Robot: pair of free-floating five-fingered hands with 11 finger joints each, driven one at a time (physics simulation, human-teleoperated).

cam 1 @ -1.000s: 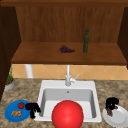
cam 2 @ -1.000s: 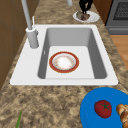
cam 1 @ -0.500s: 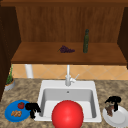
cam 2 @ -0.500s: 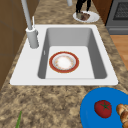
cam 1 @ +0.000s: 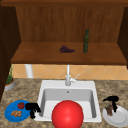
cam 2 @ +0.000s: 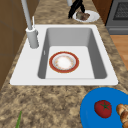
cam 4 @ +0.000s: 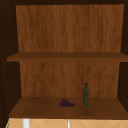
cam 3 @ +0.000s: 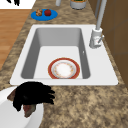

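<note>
**One hand by a plate at the sink, the other held back**

The right hand [cam 1: 111, 100] hangs over a white plate [cam 1: 119, 119] on the stone surface [cam 1: 25, 92], to the right of the sink [cam 1: 67, 95]. Its fingers curl down around a small brown piece of food [cam 1: 109, 110] that sits on the plate. The right side view shows this best: the hand [cam 3: 32, 95] is close up there, its fingers bent over the brown piece [cam 3: 28, 110], which peeks out from under it. In the left side view the same hand [cam 2: 75, 7] is far away at the top, a dark shape leaning over the food [cam 2: 82, 16].

The left hand [cam 1: 32, 108] is held back in the air, away from a blue plate [cam 1: 11, 117], with its fingers curled down and nothing in them. A tomato [cam 1: 21, 105] and some brown nuggets [cam 1: 16, 113] lie on that plate. The left side view shows the tomato [cam 2: 103, 108] up close.

From the front, a big red ball shape [cam 1: 67, 114] covers the sink's floor. The side views look down inside and show a flat plate with a red rim and a pale centre.

The upper view shows a wooden shelf [cam 4: 37, 110] with a green bottle [cam 4: 86, 95] standing up and purple grapes [cam 4: 66, 103] beside it.
</note>
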